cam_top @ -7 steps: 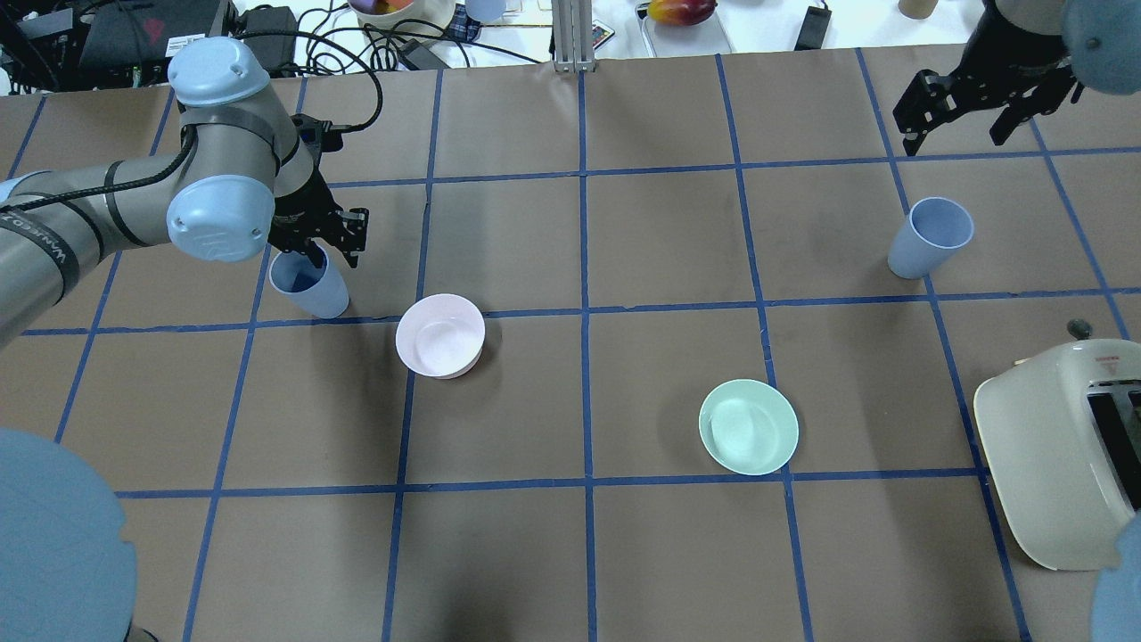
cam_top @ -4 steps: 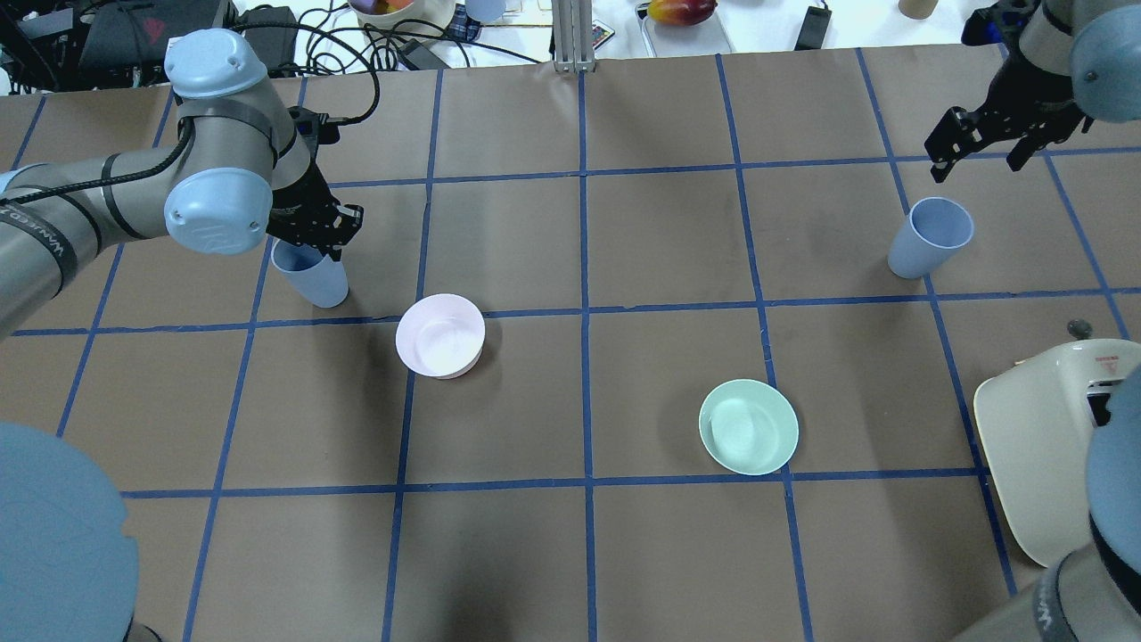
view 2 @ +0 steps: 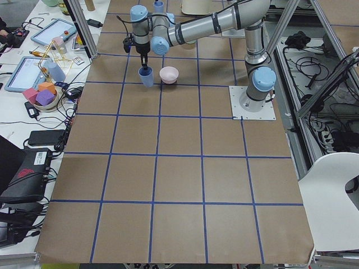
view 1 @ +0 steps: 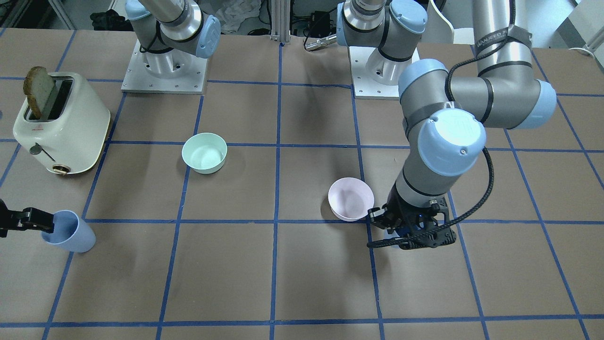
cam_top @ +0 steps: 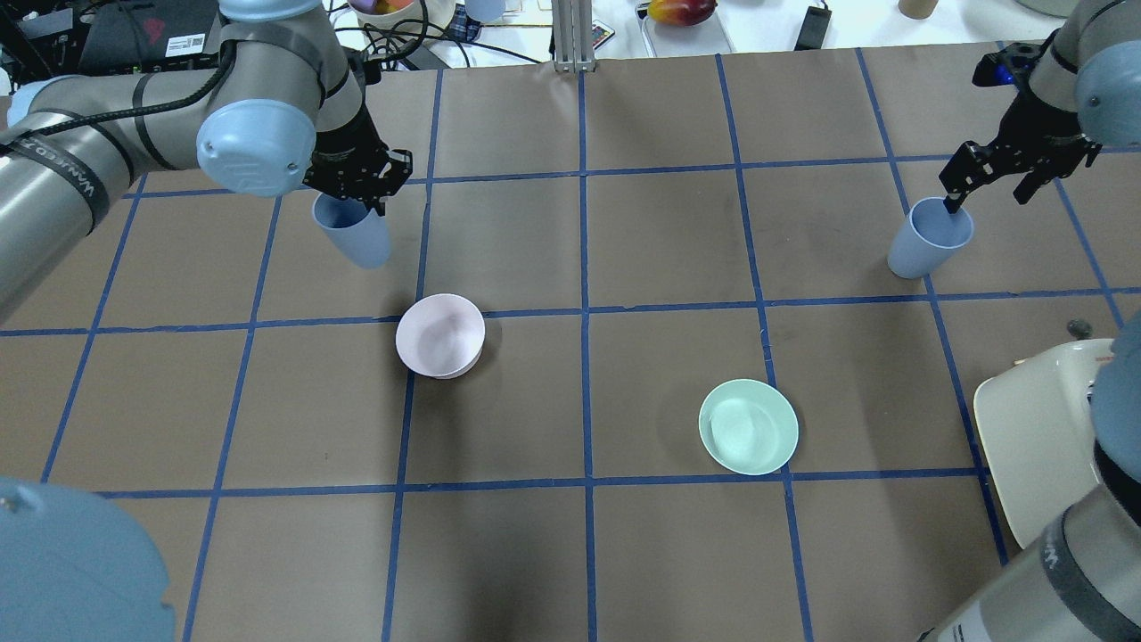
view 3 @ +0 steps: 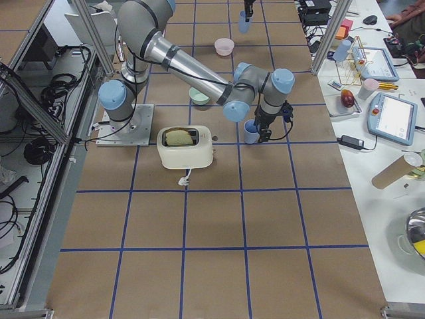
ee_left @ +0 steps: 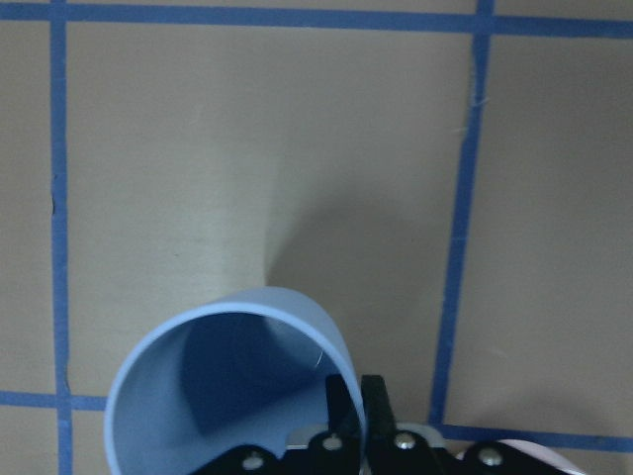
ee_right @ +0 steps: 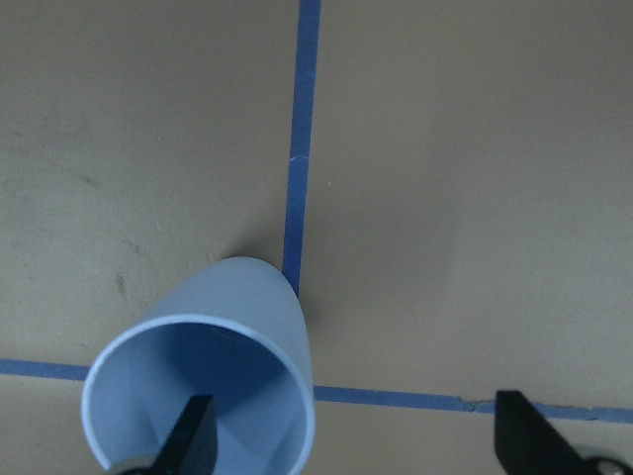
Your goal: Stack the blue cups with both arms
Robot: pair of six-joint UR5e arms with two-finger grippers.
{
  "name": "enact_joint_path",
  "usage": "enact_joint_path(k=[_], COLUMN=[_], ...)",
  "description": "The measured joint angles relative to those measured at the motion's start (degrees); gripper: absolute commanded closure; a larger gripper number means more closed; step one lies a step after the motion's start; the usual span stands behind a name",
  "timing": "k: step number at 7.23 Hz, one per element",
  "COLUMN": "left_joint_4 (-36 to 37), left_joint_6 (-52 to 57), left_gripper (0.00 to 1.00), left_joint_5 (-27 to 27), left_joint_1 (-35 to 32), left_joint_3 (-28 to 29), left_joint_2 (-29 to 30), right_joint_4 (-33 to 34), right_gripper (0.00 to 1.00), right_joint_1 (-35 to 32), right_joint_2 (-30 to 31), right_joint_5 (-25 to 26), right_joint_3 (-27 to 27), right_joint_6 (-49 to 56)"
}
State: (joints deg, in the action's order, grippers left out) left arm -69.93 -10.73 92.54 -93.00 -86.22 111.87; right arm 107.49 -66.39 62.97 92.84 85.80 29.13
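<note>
My left gripper (cam_top: 361, 198) is shut on the rim of one blue cup (cam_top: 353, 234) and holds it off the table, beyond the pink bowl. In the left wrist view its fingers (ee_left: 374, 408) pinch the rim of this cup (ee_left: 227, 386). In the front view the left gripper (view 1: 410, 232) hides most of it. The other blue cup (cam_top: 927, 241) stands upright at the far right. My right gripper (cam_top: 987, 198) is open over its rim. In the right wrist view one finger (ee_right: 193, 435) is inside that cup (ee_right: 198, 386) and the other stands outside it.
A pale pink bowl (cam_top: 440, 335) sits left of centre and a mint-green bowl (cam_top: 748, 426) right of centre. A cream toaster (view 1: 59, 125) with a slice of toast (view 1: 40, 89) stands near the right arm's side. Clutter lies past the far edge.
My left gripper has lifted its cup and carried it away from the robot and slightly right. My right gripper has come down to the other cup, one finger now inside its rim.
</note>
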Motion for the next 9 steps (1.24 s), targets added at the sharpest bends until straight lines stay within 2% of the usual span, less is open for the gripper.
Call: enact_joint_path(k=[2, 3, 4, 5, 7, 9], left_joint_4=[-0.29, -0.16, -0.13, -0.13, -0.44, 1.34], left_joint_6=[-8.64, -10.57, -12.87, -15.79, -21.23, -24.46], left_gripper=[1.0, 1.0, 1.0, 1.0, 1.0, 1.0], left_joint_5=[-1.77, -1.95, -1.87, -1.62, -1.27, -1.12], left_joint_1=[-3.33, -5.13, -7.38, -9.69, -13.4, -14.9], left_joint_3=[5.83, 10.63, 16.19, 21.34, 28.31, 30.52], left_joint_2=[2.68, 5.93, 9.93, 13.85, 19.75, 22.95], right_joint_4=[-0.46, -0.65, -0.74, -0.73, -0.8, -1.44], right_gripper=[0.0, 0.0, 0.12, 0.48, 1.0, 1.0], right_joint_1=[0.17, 0.19, 0.2, 0.2, 0.21, 0.21], right_joint_2=[-0.73, -1.26, -1.74, -1.95, -2.04, -1.91], right_joint_5=[0.05, 0.06, 0.06, 0.04, 0.04, 0.17], right_joint_3=[0.09, 0.13, 0.26, 0.5, 0.85, 0.83], right_joint_6=[0.21, 0.29, 0.36, 0.39, 0.36, 0.36])
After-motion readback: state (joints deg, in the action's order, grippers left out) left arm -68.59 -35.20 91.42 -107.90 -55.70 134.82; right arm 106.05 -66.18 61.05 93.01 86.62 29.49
